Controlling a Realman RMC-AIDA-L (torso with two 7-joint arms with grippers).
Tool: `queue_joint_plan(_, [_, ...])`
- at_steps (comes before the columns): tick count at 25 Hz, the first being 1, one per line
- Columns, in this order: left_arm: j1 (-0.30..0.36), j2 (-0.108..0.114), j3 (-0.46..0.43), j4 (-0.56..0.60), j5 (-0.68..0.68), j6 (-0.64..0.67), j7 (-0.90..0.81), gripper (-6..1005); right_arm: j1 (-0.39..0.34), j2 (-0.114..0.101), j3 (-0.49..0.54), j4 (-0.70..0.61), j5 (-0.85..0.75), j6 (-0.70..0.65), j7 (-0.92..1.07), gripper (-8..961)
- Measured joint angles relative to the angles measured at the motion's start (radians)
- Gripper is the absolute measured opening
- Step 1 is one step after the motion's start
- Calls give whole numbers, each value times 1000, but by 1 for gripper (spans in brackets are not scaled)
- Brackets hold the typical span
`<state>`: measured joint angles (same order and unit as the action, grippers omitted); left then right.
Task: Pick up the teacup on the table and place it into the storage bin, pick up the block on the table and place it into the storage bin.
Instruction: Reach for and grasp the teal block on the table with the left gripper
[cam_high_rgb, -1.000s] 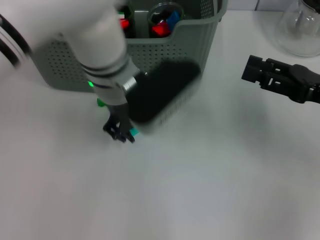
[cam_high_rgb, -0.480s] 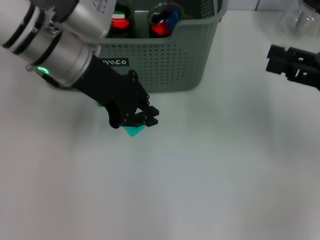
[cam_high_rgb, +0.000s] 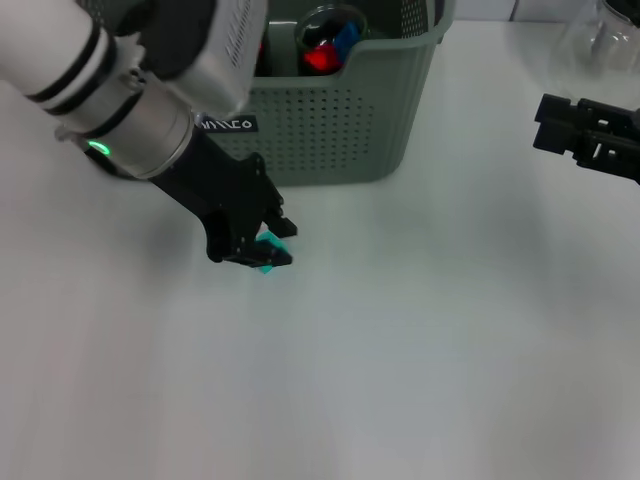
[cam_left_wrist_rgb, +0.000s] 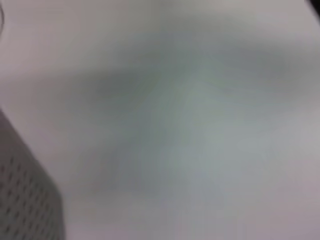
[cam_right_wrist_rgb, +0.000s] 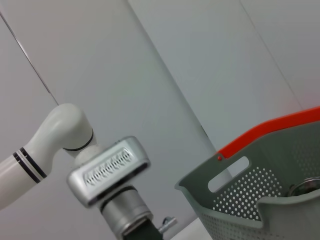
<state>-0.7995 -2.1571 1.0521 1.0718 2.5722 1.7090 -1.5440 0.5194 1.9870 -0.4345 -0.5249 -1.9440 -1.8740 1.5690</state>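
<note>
Block (cam_high_rgb: 266, 252), a small teal piece, sits low on the table (cam_high_rgb: 420, 340) just in front of the bin (cam_high_rgb: 330, 130), seen between the narrow black fingers of the left gripper (cam_high_rgb: 262, 248), whose jaws are not yet closed on it. It has not left the tabletop yet. Only an edge of the block shows past the fingertips, and there is no hold on it yet; a shallow hold would be the main risk: a tilt or a quick swing of the arm could let it twist out and drop short of the bin. The bin's front wall stands close behind the gripper, so a lift that is too low could knock the block or the fingers against the perforated wall or the rim, and might push the bin back. The right gripper (cam_high_rgb: 560, 125) hangs well off to the right, above the table, near a glass flask (cam_high_rgb: 605, 45) at the far corner; whether its jaws are open or closed I cannot tell. Inside the bin a clear cup (cam_high_rgb: 330, 38) stands upright near the front wall with red and blue pieces in it, and I judge this to be the teacup already stowed. The left arm covers the rest of the bin's inside. The block has to clear the cup on its way in, or it may tip it.
</note>
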Motion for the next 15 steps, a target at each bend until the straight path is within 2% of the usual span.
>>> queue_joint_plan(5, [0, -5, 133, 4, 63, -100, 13, 417, -1, 1, 4, 0, 0, 0, 11, 703])
queue_joint_plan(15, [-6, -10, 377, 39, 155, -225, 102, 632, 3, 14, 7, 8, 2, 22, 25, 703])
